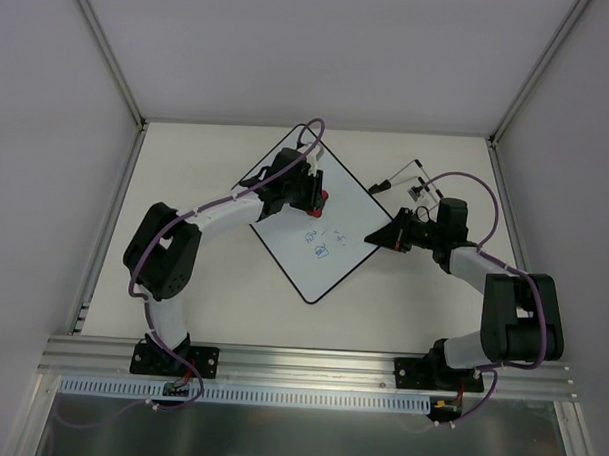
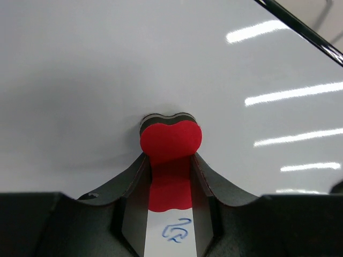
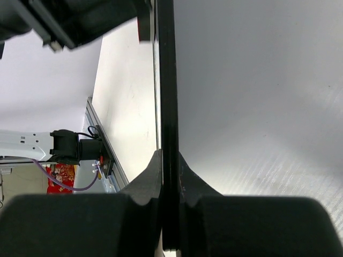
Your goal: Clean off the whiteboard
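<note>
The whiteboard (image 1: 284, 242) is held up at a tilt, turned like a diamond, over the middle of the table, with blue handwriting (image 1: 322, 251) near its centre right. My left gripper (image 1: 320, 196) is shut on the red bone-shaped eraser (image 2: 170, 140) and presses it flat on the board's upper part; a blue scribble (image 2: 177, 230) shows between the fingers. My right gripper (image 1: 378, 237) is shut on the board's black rim (image 3: 166, 96) at its right corner, with the white surface (image 3: 257, 96) beside it.
A thin metal wire stand with black ends lies on the table behind the board's right corner. Grey walls close in the back and both sides. An aluminium rail (image 1: 310, 363) runs along the near edge.
</note>
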Controlling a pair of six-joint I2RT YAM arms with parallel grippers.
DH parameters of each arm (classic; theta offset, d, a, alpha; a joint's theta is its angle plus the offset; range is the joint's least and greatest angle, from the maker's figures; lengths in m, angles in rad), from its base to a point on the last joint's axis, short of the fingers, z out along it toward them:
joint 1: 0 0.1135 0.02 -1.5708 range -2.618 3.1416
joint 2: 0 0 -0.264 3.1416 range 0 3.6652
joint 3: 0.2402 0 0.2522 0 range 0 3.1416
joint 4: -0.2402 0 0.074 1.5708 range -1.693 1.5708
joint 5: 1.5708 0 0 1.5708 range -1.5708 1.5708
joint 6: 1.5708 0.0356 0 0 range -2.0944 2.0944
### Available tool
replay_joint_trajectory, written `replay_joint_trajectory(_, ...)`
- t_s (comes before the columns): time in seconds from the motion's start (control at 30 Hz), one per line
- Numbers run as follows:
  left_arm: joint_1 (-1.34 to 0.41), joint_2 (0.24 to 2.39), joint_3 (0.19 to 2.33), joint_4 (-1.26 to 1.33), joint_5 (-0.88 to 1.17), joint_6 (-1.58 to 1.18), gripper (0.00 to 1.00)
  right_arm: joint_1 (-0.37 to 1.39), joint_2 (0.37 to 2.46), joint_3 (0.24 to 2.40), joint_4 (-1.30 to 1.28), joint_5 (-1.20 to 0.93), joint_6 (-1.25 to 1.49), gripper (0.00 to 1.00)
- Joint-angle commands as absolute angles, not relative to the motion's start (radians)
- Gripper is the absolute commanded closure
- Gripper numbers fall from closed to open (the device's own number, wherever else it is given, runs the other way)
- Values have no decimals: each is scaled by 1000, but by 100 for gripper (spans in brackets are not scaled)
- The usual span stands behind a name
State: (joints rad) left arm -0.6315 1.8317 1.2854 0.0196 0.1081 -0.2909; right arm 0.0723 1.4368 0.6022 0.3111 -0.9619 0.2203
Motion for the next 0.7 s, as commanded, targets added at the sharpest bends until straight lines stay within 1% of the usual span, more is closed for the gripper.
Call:
replay_joint_trajectory(0.0,-597,1922,1316,-20,-31,-238,100,110,1394,611,379,-873,-67,100)
replay_joint_trajectory(0.23,-640,1924,1298,-20,-34,-230,100,110,1390,617,379,-871,-67,100)
replay_joint_trajectory(0.5,-808,1855,1177,-3,-77,-281,100,109,1390,623,380,-867,-64,100)
replay_joint_trajectory(0.67,-917,1825,1138,-5,-48,-291,100,110,1394,624,380,-862,-61,100)
